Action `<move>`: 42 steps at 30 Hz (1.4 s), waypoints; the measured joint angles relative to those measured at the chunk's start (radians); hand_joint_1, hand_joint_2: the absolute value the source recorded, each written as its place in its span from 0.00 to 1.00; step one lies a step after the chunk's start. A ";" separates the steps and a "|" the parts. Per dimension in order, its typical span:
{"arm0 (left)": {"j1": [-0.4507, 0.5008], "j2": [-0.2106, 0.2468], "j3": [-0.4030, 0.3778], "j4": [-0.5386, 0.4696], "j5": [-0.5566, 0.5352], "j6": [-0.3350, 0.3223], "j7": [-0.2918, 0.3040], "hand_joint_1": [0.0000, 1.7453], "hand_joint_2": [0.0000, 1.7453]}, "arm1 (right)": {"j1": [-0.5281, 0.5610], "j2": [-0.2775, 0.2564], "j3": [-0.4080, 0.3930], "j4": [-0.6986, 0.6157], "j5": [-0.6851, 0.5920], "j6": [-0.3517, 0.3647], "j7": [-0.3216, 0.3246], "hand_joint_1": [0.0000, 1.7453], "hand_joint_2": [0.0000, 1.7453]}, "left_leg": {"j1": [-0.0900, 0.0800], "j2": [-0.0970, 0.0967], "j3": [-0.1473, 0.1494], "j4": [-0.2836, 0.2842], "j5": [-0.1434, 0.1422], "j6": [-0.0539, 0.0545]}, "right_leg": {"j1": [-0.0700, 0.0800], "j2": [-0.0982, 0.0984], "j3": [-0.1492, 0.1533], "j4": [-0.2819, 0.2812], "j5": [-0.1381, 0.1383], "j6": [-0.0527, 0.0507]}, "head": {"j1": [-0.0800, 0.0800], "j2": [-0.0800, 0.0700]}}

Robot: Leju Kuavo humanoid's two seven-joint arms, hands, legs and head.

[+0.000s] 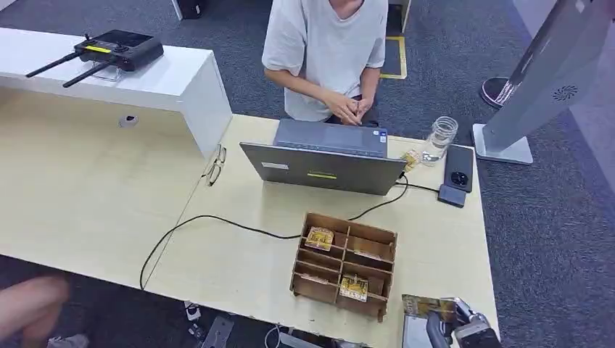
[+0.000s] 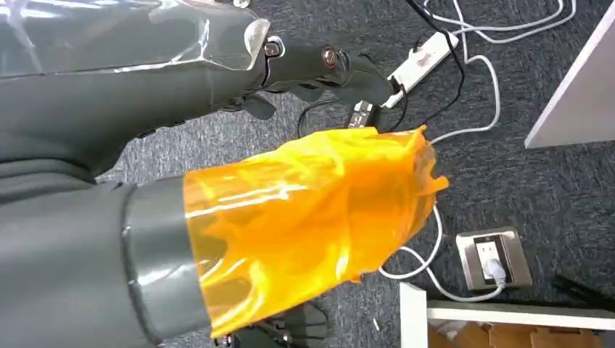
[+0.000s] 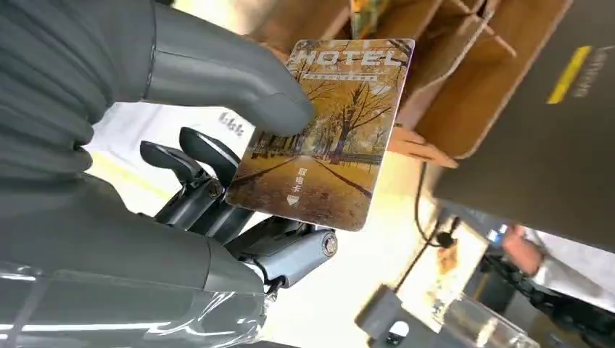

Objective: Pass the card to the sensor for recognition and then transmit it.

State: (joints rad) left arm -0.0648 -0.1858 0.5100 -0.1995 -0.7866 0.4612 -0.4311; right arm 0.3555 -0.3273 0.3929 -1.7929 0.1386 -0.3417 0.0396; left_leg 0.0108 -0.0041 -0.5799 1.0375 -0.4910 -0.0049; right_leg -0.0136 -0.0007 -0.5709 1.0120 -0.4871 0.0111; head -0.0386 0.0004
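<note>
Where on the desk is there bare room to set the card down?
Bare desk lies left of the cable, and a strip between the wooden organizer and the laptop. The far right corner is crowded: jar, phone, small dark device. The right hand holds the card at the near right edge.

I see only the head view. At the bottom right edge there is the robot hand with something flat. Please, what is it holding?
Observer: The right robot hand holds a card, pinched between the thumb and the darker fingers. The right wrist view shows the word HOTEL and a picture of autumn trees printed on it.
Operator: And the left robot hand, where is it? I do not find it.
Observer: The left robot hand hangs over grey carpet, above a power strip and white cables. It holds nothing that I can see.
Operator: Is something on that hand?
Observer: Yes, an orange transparent film is wrapped around its thumb.
</note>
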 joint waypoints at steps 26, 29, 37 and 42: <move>-0.009 -0.008 -0.006 0.000 -0.044 -0.014 0.033 0.00 0.00 | 0.005 -0.155 0.041 0.071 0.052 0.014 0.240 1.00 1.00 | 0.000 0.000 0.000 0.000 0.000 0.000 | 0.000 0.000 0.000 0.000 0.000 0.000 | 0.000 0.000; -0.010 -0.009 -0.010 0.000 -0.048 -0.018 0.035 0.00 0.00 | -0.012 -0.155 0.055 0.090 0.051 0.020 0.240 1.00 1.00 | 0.000 0.000 0.000 0.000 0.000 0.000 | 0.000 0.000 0.000 0.000 0.000 0.000 | 0.000 0.000; -0.013 -0.010 -0.024 0.000 -0.055 -0.020 0.040 0.00 0.00 | -0.040 -0.155 0.069 0.120 0.019 0.043 0.226 1.00 1.00 | 0.000 0.000 0.000 0.000 0.000 0.000 | 0.000 0.000 0.000 0.000 0.000 0.000 | 0.000 0.000; -0.013 -0.010 -0.029 0.000 -0.058 -0.021 0.042 0.00 0.00 | -0.051 -0.154 0.077 0.132 0.019 0.043 0.225 1.00 1.00 | 0.000 0.000 0.000 0.000 0.000 0.000 | 0.000 0.000 0.000 0.000 0.000 0.000 | 0.000 0.000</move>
State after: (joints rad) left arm -0.0781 -0.1957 0.4810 -0.1995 -0.8442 0.4406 -0.3891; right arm 0.3041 -0.4814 0.4700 -1.6613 0.1572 -0.2991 0.2647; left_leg 0.0106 -0.0040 -0.5797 1.0378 -0.4911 -0.0048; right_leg -0.0136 -0.0005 -0.5707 1.0119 -0.4871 0.0111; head -0.0385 0.0004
